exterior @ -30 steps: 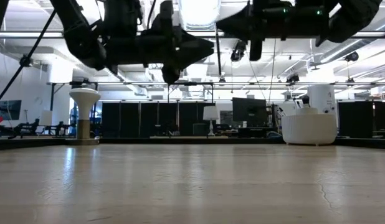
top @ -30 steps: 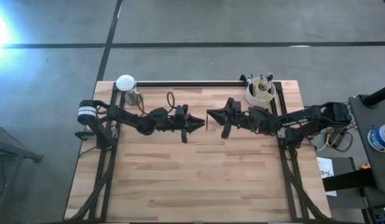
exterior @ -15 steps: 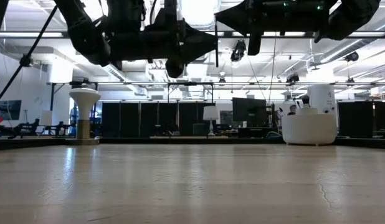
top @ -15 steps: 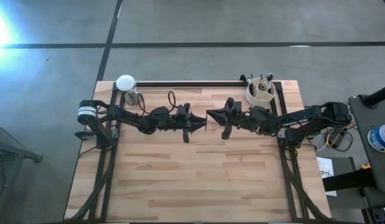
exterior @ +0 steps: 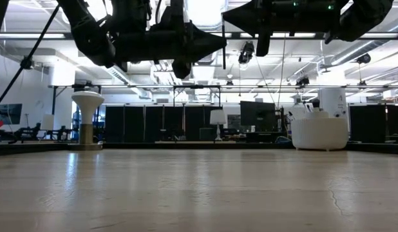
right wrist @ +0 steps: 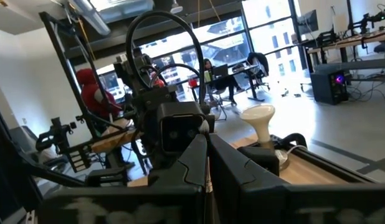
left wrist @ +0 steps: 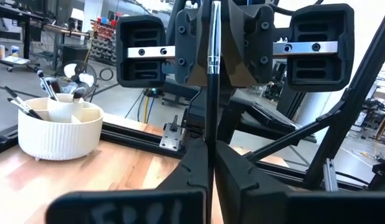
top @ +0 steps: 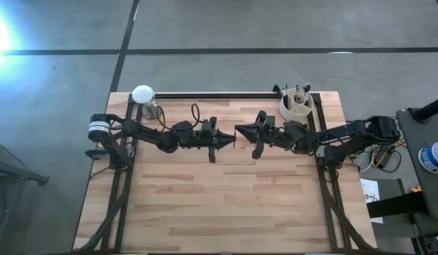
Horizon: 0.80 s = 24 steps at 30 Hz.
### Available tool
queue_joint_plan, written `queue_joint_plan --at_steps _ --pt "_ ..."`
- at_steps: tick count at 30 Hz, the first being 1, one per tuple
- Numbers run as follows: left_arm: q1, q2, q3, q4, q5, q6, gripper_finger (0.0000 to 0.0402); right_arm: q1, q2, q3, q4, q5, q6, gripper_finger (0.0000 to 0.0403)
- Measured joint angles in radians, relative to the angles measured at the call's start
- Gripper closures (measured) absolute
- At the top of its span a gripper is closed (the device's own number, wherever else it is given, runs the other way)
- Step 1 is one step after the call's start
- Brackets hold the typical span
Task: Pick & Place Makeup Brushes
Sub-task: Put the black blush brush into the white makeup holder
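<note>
You are mid-handover above the counter (top: 226, 205): one makeup brush (left wrist: 212, 74) stands upright between the two pincer tips, the right pincer (left wrist: 212, 46) closed on its ferrule end and the left pincer (left wrist: 208, 163) closed around its handle. Next, I judge, the right pincer must let go before you carry it off. Behind the right pincer, the white ribbed holder (left wrist: 60, 127) keeps several more brushes (left wrist: 46, 84) upright.

Pale wooden table (top: 219, 198), ribbed white holder (left wrist: 55, 134), glossy brush ferrule (left wrist: 213, 62)
</note>
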Motion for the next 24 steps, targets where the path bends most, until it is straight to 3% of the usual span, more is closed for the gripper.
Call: queue_joint_plan --at_steps 6,17,24 --pt "0.002 0.000 -0.003 -0.003 -0.010 0.002 0.0397 -0.001 -0.014 0.000 -0.050 0.001 -0.019 0.0377" --pt "0.003 0.000 -0.007 -0.006 -0.020 0.023 0.0400 -0.001 -0.215 0.000 -0.406 0.009 0.007 0.0284" --pt "0.003 0.000 -0.005 -0.020 -0.017 0.046 0.0401 -0.001 -0.127 0.024 -0.389 0.001 0.039 0.0254"
